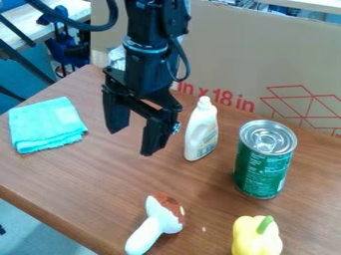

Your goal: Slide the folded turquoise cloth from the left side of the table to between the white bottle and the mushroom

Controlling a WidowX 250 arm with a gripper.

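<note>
Camera view first: the black robot arm comes down from the top, and its gripper hangs over the brown wooden table. Its two fingers are spread wide apart, with a big gap between them, and they are let go, not pinching anything. I can see a black cable looping out by the top of the arm.

The thing nearest to the gripper is a small white bottle. It stands up on the table, just to the right of the fingers as I look at it. It has a white cap, a handle in its side and a label low down.

More to the right, a shiny-topped green can stands up, with its pull ring on top. Near the bottom of the view is a toy mushroom. It lies on its side, white with a red-brown patch on its cap, and its stem points down to the left. A yellow bell pepper with a green stem sits at the bottom edge, below the can. Far to the left, a folded blue-green cloth lies flat. Behind the table is a big cardboard sheet with red lines and letters on it.
</note>
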